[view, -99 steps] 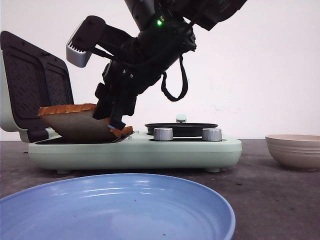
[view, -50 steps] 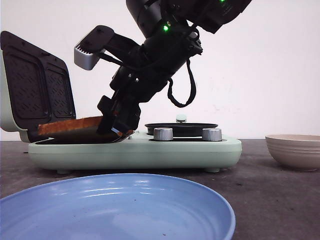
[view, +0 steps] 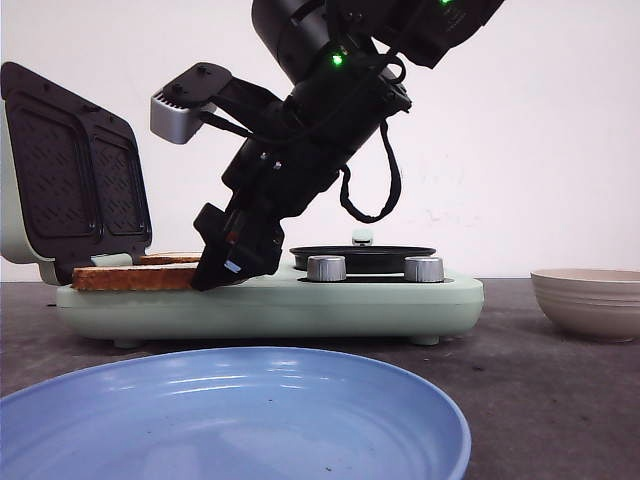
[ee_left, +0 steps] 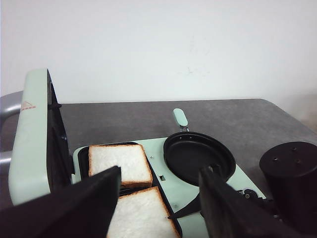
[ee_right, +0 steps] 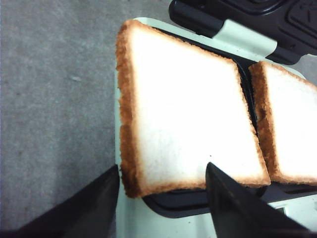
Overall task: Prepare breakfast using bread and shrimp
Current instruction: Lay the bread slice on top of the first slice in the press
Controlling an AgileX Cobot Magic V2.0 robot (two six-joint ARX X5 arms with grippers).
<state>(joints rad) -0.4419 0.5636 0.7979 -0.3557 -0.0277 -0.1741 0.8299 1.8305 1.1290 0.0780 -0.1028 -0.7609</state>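
Bread is lying in the open sandwich maker (view: 270,300), one slice on each of its two dark lower plates, side by side. The near slice (ee_right: 185,111) is sitting a little askew, its crust edge overhanging the plate's rim toward the tabletop (view: 540,360), probably because it is only just being let go. The far slice (ee_right: 292,129) is resting squarely in its own plate just beside it, the two nearly touching along one edge.

Over the near slice the right gripper (ee_right: 163,191) is hovering with its jaws spread apart and nothing between them; the spread fingers are straddling the slice's corner without pinching it, which suggests a release and not a grasp. The left gripper (ee_left: 158,203) is also standing open and empty, hanging above the maker and looking down on both slices and on the round black pan (ee_left: 199,157) at the right of the maker.

Both slices are showing pale, porous crumb framed by golden-brown crust, flat and untorn. The lid (view: 70,190) is standing upright at the left, leaving the plates clear for loading. A blue plate (view: 230,410) is sitting at the near edge and a beige bowl (view: 588,300) at the right. No shrimp is showing in any view.
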